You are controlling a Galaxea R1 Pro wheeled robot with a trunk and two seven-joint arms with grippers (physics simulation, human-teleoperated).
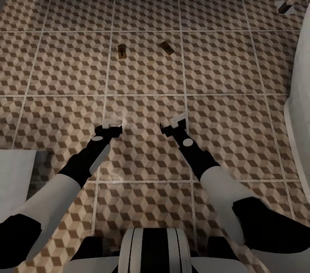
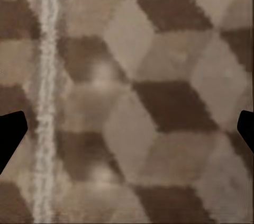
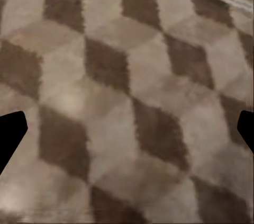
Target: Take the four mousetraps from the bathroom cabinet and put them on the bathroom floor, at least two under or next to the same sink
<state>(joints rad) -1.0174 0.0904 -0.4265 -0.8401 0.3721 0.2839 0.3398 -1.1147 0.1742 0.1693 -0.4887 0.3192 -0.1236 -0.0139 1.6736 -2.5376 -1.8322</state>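
Showing two mousetraps (image 1: 122,51) (image 1: 168,47) on bathroom floor (image 1: 224,66), head view | wrist views: tiles | left claw (image 1: 111,126), right claw (image 1: 176,121) spread, empty

The bathroom floor (image 1: 224,62) is matt tile printed with brown, beige and white cubes, crossed by pale, rough-looking grout. Two mousetraps (image 1: 122,51) (image 1: 168,47) look like tan wood. The arms' shells seem smooth black and white plastic.

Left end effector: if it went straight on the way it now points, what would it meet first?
Most likely the brown, beige and white cube-patterned tile floor. The left end effector looks straight onto bare tile beside a pale grout line, with nothing between its open fingers; the depth is unclear.
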